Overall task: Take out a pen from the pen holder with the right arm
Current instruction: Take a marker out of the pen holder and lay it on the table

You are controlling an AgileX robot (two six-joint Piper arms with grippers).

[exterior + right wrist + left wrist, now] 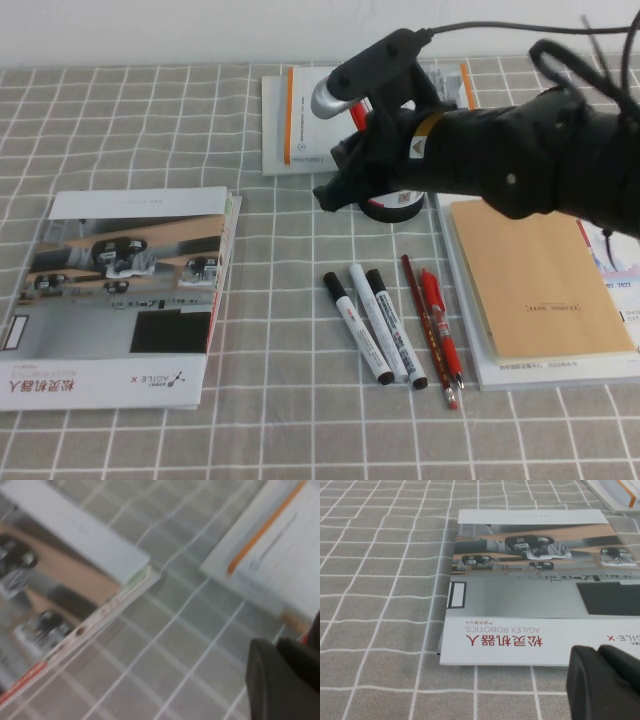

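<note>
The black pen holder [398,207] stands at mid-table, mostly hidden under my right arm. My right gripper [336,190] hangs at the holder's left side; in the right wrist view its fingers [272,680] are pressed together with nothing between them. A red piece [355,115] shows beside the wrist; I cannot tell what it is. Three black-and-white markers [380,322], a red pencil [428,330] and a red pen [441,330] lie in a row in front of the holder. My left gripper [602,680] is shut, short of the near edge of the AgileX booklet [540,585].
The AgileX booklet [125,295] lies at the left. A tan notebook [535,280] on white paper lies at the right. A white booklet with an orange stripe [300,120] lies at the back. A grey checked cloth [280,420] covers the table.
</note>
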